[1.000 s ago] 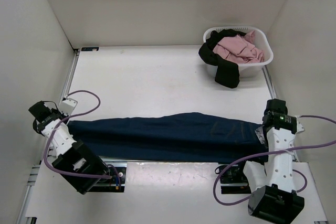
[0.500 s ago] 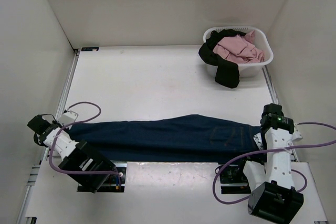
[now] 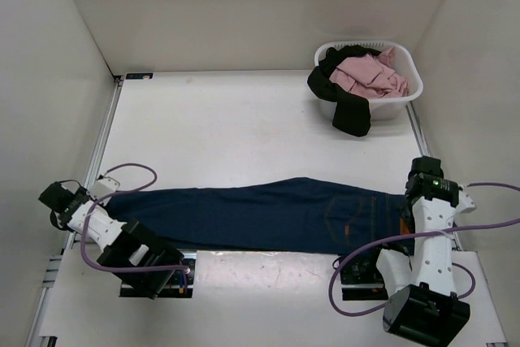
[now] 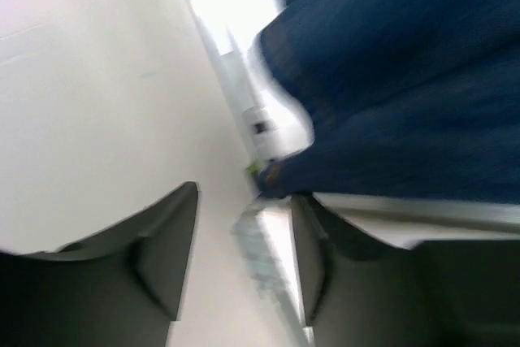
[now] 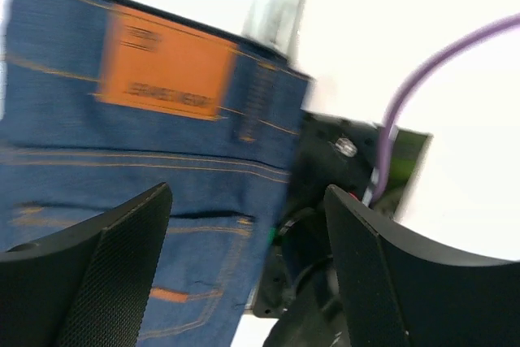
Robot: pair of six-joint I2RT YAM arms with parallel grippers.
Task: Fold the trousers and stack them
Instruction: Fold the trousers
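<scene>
— What worries you most from here?
— The near lip of the table [image 3: 244, 119]. The navy trousers [image 3: 260, 215] lie flat in one long strip, running from the left gripper [image 4: 244, 209] across to the right gripper [image 5: 248, 193]. Their near side sits right along that lip, by the arm mounts. I reckon a careless drag toward the bases could pull cloth over the edge or hook it on the brackets.
— Are the fingers holding anything?
— No. The left pair stands part open with nothing between, the leg hem just past its tips. The right pair is spread wide, with the waistband just beyond its tips and not inside them.
— So the next pinch matters.
— I'd say so. Denim lies in layers, so a shallow pinch may lift only the top one and the fold could come out crooked. The purple cable [image 5: 439, 62] beside the right fingers could snag too.
— And the other pair?
— The black pair [image 3: 351, 115] hangs over the basket [image 3: 396, 108], well beyond the right fingers toward the back. It is bunched with a pink garment [image 3: 370, 75], so a pull might drag that out as well.
— The count?
— One table, one navy pair, one basket, one black pair, one pink garment. Then two grippers, two purple cables and one tan patch [image 5: 166, 71] just past the right fingertips.
</scene>
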